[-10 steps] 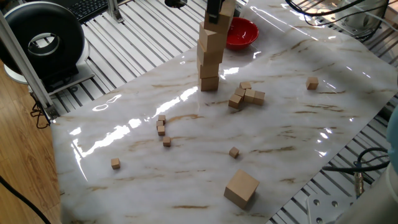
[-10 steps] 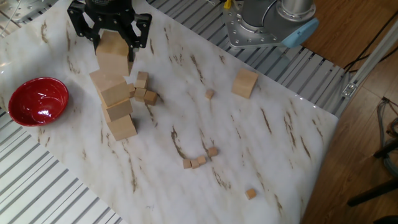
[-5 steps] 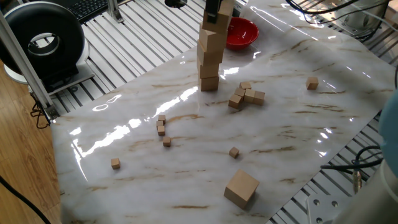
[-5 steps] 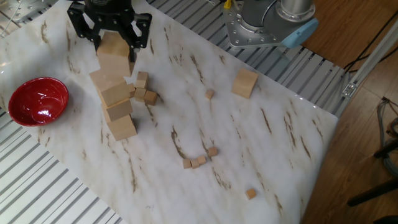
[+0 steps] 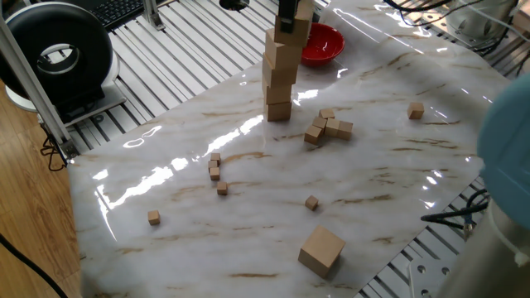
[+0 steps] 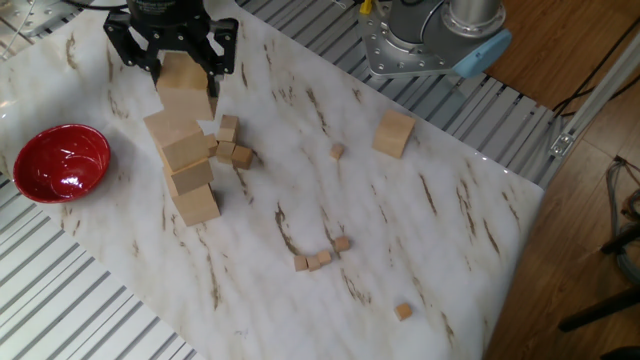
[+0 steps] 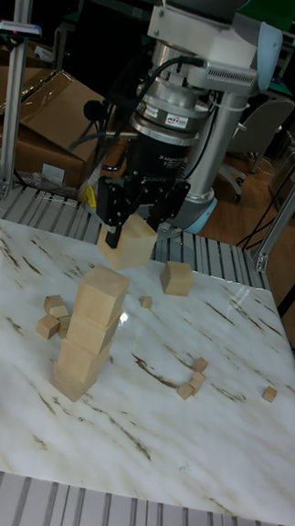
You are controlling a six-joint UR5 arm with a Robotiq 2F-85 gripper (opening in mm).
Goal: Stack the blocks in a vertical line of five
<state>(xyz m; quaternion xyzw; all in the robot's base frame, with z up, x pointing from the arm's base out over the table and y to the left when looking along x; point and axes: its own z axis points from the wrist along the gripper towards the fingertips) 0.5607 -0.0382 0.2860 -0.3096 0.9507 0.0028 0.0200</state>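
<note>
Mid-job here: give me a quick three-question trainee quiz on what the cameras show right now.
1. True or false: the gripper is shut on a block above the stack.
2. Which dish sits on the table? A) blue cup B) red bowl C) green plate
3. Fill in: away from the stack, ___ loose large block lies on the table.

Key: 1 true; 2 B; 3 one.
</note>
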